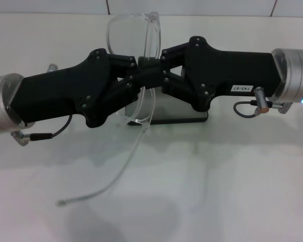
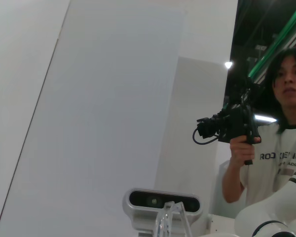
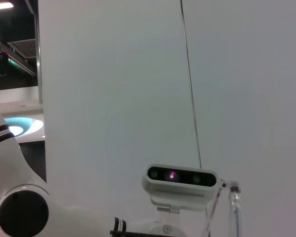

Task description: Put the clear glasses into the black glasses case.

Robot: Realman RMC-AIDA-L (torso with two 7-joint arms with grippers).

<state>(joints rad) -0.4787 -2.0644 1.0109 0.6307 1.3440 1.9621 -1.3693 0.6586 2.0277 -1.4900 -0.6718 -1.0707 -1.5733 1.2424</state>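
left gripper [image 1: 137, 75]: closed on the clear glasses [image 1: 136, 55], above the black glasses case [image 1: 184, 112]
right gripper [image 1: 152, 73]: pinching them too
progress: lifted, not yet cased

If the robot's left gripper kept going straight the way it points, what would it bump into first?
Probably the right gripper. The left gripper points straight across at it, fingertips almost meeting, both pinching the clear glasses above the black glasses case. Depth is hard to judge.
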